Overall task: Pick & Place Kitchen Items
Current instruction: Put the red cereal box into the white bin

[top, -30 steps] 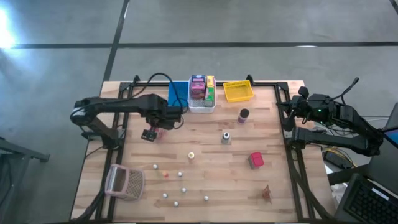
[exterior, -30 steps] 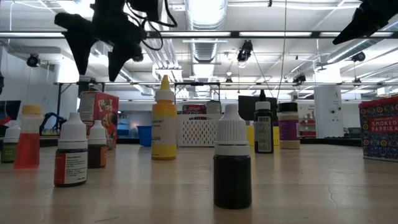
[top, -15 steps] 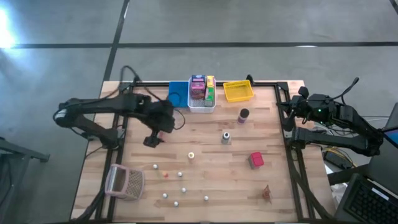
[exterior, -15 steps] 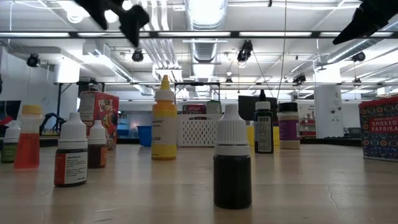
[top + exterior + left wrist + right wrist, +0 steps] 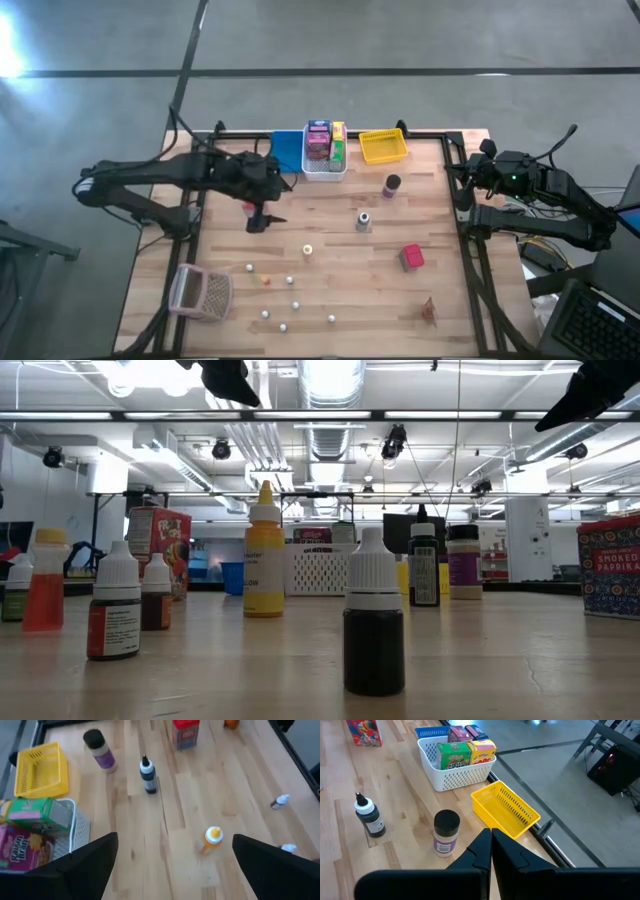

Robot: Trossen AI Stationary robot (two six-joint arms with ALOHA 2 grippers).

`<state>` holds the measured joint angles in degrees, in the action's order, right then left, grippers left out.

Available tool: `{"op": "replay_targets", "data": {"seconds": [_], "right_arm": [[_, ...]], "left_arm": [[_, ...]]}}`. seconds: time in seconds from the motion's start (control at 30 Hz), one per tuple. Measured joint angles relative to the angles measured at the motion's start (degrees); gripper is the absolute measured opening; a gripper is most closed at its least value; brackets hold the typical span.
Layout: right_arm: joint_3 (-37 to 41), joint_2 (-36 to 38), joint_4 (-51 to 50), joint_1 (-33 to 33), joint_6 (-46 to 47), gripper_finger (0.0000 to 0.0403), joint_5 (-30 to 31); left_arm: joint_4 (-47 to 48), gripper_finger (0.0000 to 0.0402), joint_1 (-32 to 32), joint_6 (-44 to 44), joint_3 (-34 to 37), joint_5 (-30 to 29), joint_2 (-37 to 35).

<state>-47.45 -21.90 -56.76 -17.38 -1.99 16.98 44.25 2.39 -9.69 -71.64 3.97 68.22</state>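
1. Wooden bench (image 5: pixel 340 290): small dropper bottles (image 5: pixel 283 326) are seen scattered across the near part.
2. Mid-bench, the left pincer (image 5: pixel 259 221) is held wide open and empty above the boards, near a yellow-capped bottle (image 5: pixel 211 839).
3. Farther back, cereal boxes (image 5: pixel 325 141) are packed in the white bin (image 5: pixel 324 170).
4. At the right edge, the right pincer (image 5: pixel 491 842) is kept closed, empty.

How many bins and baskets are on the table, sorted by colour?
Blue bin: 1
White bin: 1
Yellow bin: 1
Pinkish mesh basket: 1
Total: 4
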Motion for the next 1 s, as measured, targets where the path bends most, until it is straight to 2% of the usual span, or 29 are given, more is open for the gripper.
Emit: {"op": "replay_targets", "data": {"seconds": [0.23, 0.43, 0.53, 0.7, 0.9, 1.0], "right_arm": [[-0.01, 0.0, 0.0, 0.01, -0.05, 0.0008, 0.0], [-0.01, -0.01, -0.01, 0.01, -0.04, 0.0008, 0.01], [0.01, 0.0, 0.0, -0.01, 0.02, 0.0008, 0.0], [0.01, -0.01, 0.01, -0.01, -0.01, 0.0008, 0.0], [0.01, 0.01, 0.01, -0.01, -0.1, 0.0008, 0.0], [-0.01, -0.01, 0.01, -0.01, -0.08, 0.0008, 0.0]], "left_arm": [[-0.32, 0.0388, 0.06, 1.01, 0.67, -4.08, 0.07], [4.82, 0.034, -0.97, 5.55, 0.68, -9.21, -2.72], [7.28, 0.0318, -1.82, 11.65, 0.78, -10.89, -3.75], [9.54, 0.0288, -2.12, 27.7, 0.86, -16.91, -4.13], [16.35, 0.0274, -2.1, 38.45, 0.86, -20.69, -4.0], [17.5, 0.0273, -1.92, 40.66, 0.88, -22.02, -4.27]]}}
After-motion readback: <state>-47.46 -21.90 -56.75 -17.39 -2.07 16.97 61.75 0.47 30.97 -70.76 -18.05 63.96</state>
